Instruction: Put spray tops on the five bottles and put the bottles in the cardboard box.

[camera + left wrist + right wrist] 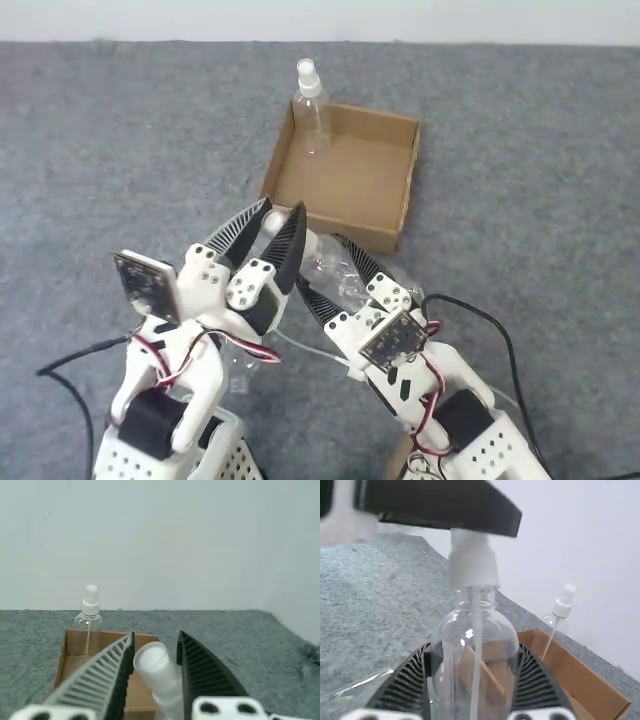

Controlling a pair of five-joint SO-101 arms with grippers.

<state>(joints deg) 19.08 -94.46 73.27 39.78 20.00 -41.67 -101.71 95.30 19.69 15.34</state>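
My right gripper [320,263] [471,651] is shut on a clear bottle [335,268] [470,655], held upright just in front of the cardboard box [350,180]. My left gripper [282,212] [156,640] is part open around a white spray top [272,222] [156,667] [472,562] that sits on this bottle's neck, its dip tube hanging inside. Another bottle [310,110] [90,611] [559,611] with a spray top stands upright in the box's far left corner.
The box [75,645] [580,690] lies open on grey carpet [520,150], close ahead of both grippers. A clear item [240,378] lies on the carpet between the arm bases. Black cables [480,315] trail beside the arms.
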